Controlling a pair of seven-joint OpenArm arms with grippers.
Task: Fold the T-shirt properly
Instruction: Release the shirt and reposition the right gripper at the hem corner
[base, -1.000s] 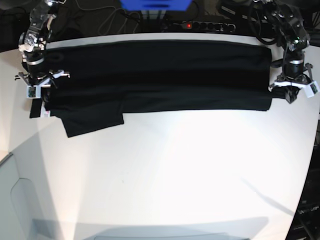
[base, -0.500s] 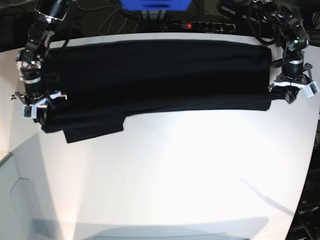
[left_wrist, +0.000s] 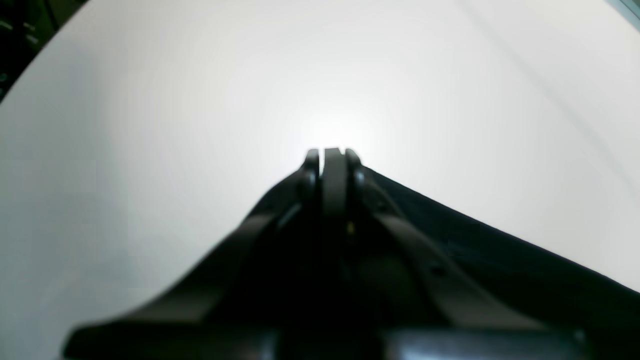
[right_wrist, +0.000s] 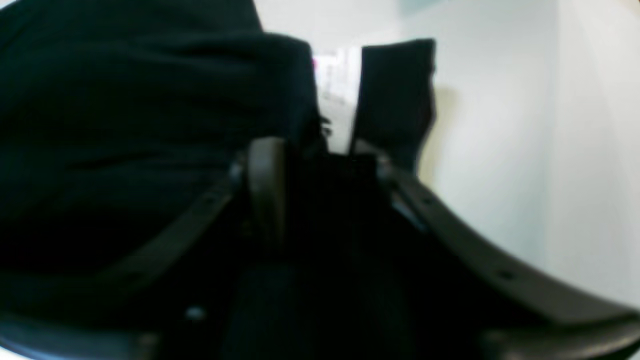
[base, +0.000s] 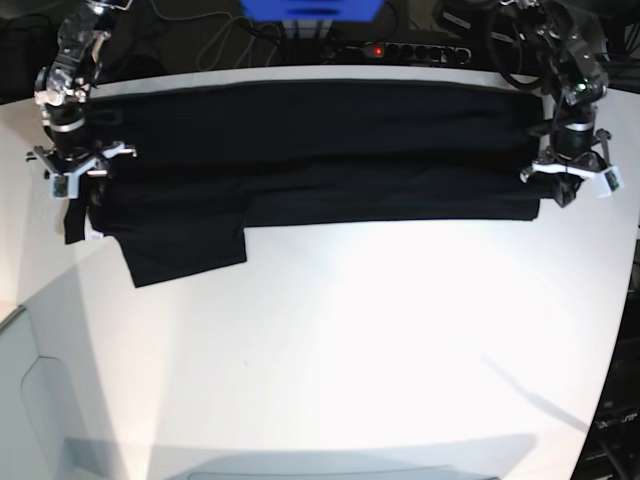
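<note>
The left gripper (left_wrist: 332, 152) is sitting with its jaws pressed together over the white table (left_wrist: 150, 125), at the right end of the T-shirt (base: 320, 150); whether cloth is pinched between them cannot be told. In the base view this gripper (base: 565, 190) is hanging at the shirt's right edge. The right gripper (right_wrist: 320, 150) is standing with its jaws parted, black cloth bunching between and around them, though a grip cannot be confirmed. In the base view it (base: 72, 188) is hovering at the shirt's left end. The shirt is lying as a long black band across the far side of the table (base: 350, 350), one sleeve (base: 185, 245) sticking out toward the near side at the left.
</note>
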